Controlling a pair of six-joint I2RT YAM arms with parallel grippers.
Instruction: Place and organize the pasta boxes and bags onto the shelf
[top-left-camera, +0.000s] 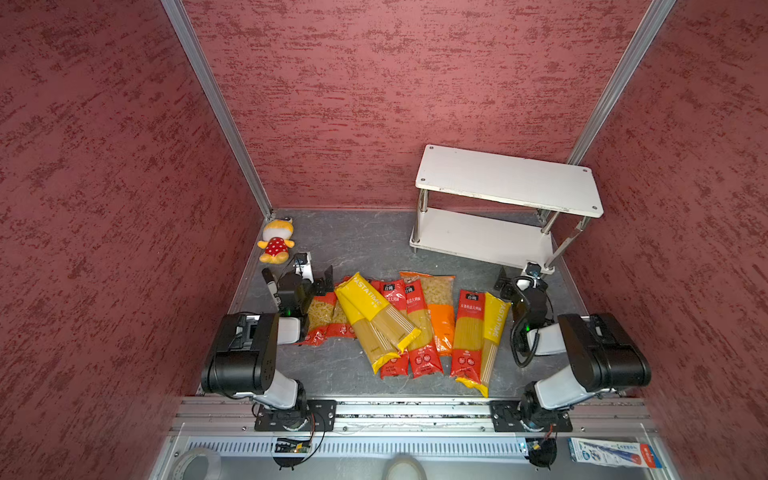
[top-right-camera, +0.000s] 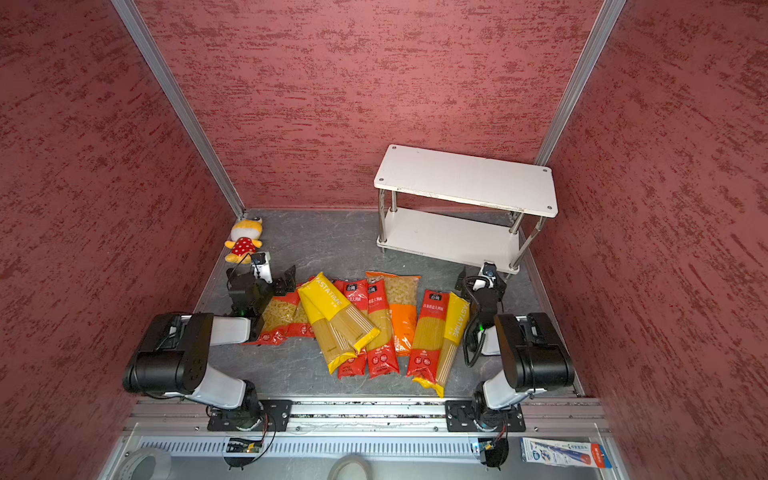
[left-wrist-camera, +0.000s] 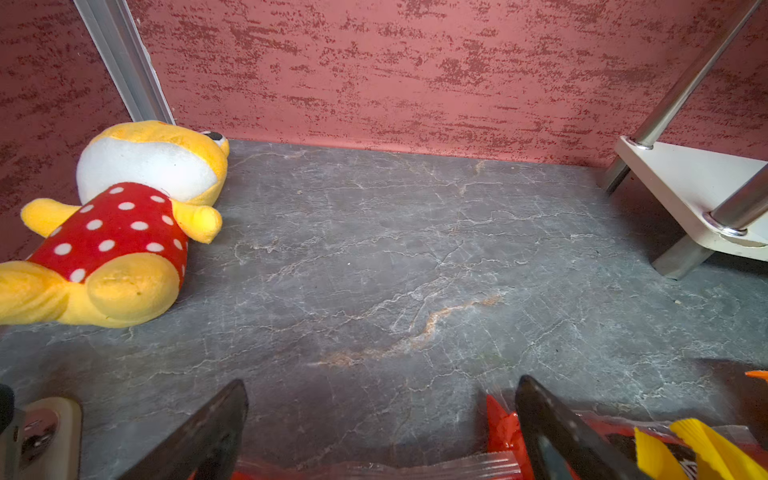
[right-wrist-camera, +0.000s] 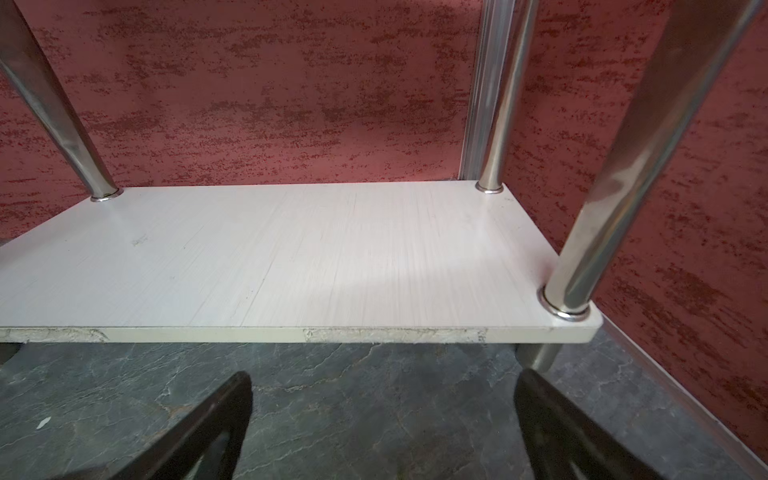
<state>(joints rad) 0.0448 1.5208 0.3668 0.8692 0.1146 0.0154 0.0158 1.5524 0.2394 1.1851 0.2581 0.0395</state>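
Starting out is how I judge this step. In both top views all nine pasta bags lie fanned and overlapping on the grey marbled tabletop, near and centre. The shelf, white boards on chrome posts, stands bare at the far right. The left gripper hovers by the far end of a short red bag, and the right gripper sits just short of the shelf. Both are spread wide and hold nothing.

The left wrist view shows wide jaws over bare stone, crinkly red film just beside one finger, and a plush toy far left.

The right wrist view faces the scuffed lower board, its front edge chipped.

Next, probably the topmost yellow PASTATIME bag. Its film looks slick and the spaghetti stiff, so a mid-length pinch seems wise.
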